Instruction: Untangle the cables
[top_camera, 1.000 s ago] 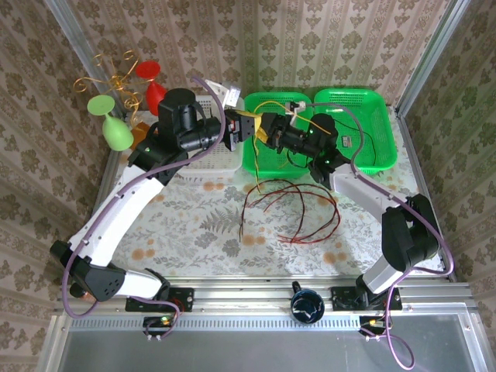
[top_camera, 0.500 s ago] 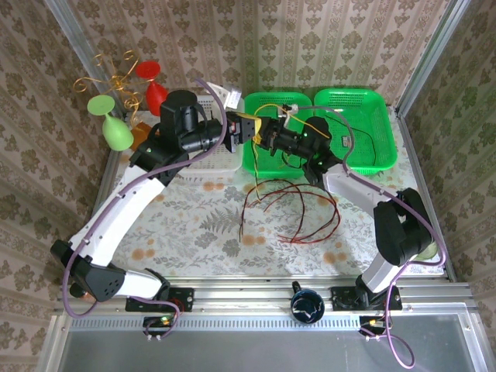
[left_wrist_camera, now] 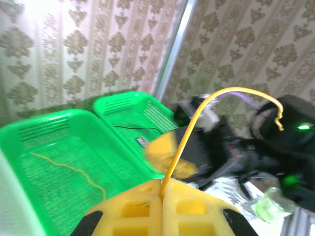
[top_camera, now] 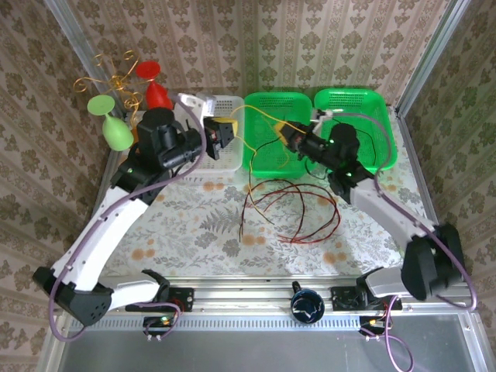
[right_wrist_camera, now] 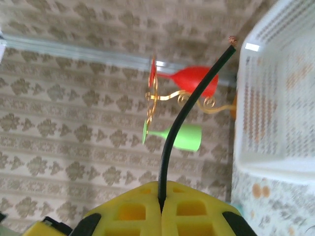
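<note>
Thin red and black cables (top_camera: 288, 203) lie in loose loops on the table (top_camera: 194, 225). The left gripper (left_wrist_camera: 161, 194) pinches a curved yellow cable (left_wrist_camera: 197, 115). The right gripper (right_wrist_camera: 161, 199) pinches a stiff black cable (right_wrist_camera: 170, 147).

Probably a robot lab booth: wallpapered panels (top_camera: 310, 39) in aluminium framing (top_camera: 434, 54) enclose a patterned table (top_camera: 201, 225).

Bright, even light fills our overhead view, with faint soft shadows on the table (top_camera: 194, 225). From the left wrist we see glare bleaching the upper-left wallpaper (left_wrist_camera: 24, 29) and a blurred arm (left_wrist_camera: 246, 147) beyond. From the right wrist, the black cable (right_wrist_camera: 166, 147) looks crisp.
</note>
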